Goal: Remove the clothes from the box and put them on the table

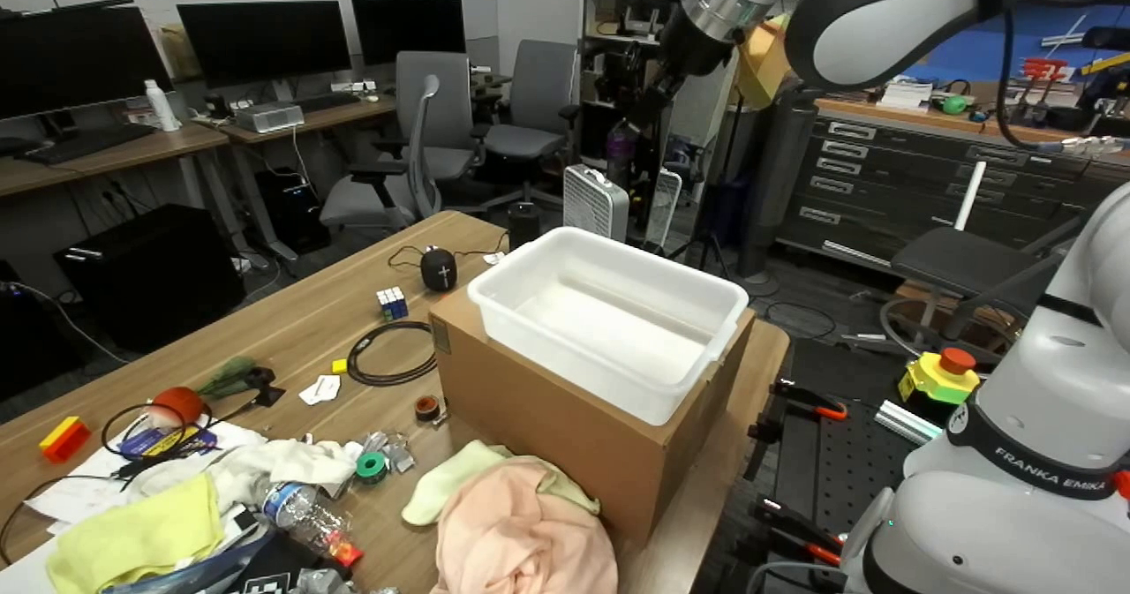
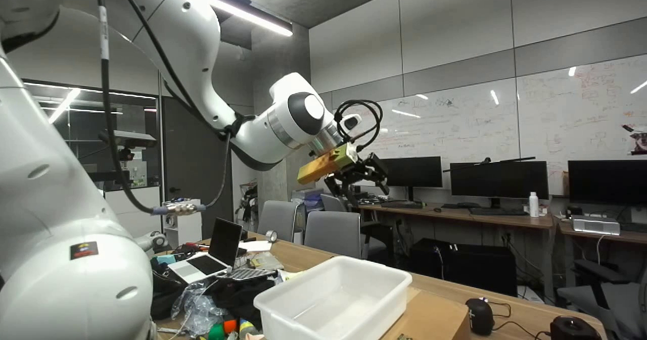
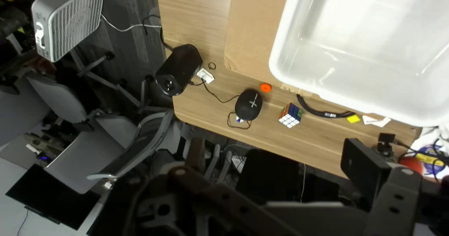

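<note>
While your claw (image 3: 273,155) hangs, fingers spread, peach cloth (image 1: 525,523) lies on the desk (image 1: 300,347) beside the carton (image 1: 547,417) bearing the white bin (image 1: 574,357).

Arm (image 2: 194,42): white, rounded. Band (image 1: 1037,463), 4 o'clock in an exterior view: black, lettered FRANKA EMIKA. Wrist collar (image 2: 327,139): silver; black cables (image 2: 358,101) looped at its 2 o'clock. Fingers (image 3: 363,166): black and grey, round-holed.
</note>
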You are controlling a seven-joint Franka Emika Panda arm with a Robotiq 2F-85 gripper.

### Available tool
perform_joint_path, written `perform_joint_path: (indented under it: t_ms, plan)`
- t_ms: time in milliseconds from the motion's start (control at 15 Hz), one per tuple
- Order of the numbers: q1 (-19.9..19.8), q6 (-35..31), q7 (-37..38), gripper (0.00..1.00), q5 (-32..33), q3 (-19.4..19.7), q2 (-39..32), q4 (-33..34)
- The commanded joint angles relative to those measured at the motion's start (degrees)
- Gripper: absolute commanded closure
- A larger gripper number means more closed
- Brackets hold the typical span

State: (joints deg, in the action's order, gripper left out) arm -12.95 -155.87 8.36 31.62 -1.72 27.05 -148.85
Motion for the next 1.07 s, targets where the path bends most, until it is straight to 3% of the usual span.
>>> perform_joint_path:
  t_ms: [0,67,267,533,733,1000]
  plan:
    - [3.0,-0.8,-9.6,0.00,-5.7,5.6,8.1,-7.0]
    - [4.4,6.3,-14.0,0.00,-8.1,6.6,9.1,-6.9]
    - [-0.4,21.9,-12.6,0.00,-4.5,2.5,10.3,-4.7]
    - [-2.3,36.4,-9.7,0.00,2.4,-0.6,10.8,-2.9]
    - [-0.4,33.6,-9.1,0.00,6.7,1.6,12.5,-4.4]
    - [0.7,35.0,-9.1,0.00,6.1,2.5,11.2,-3.9]
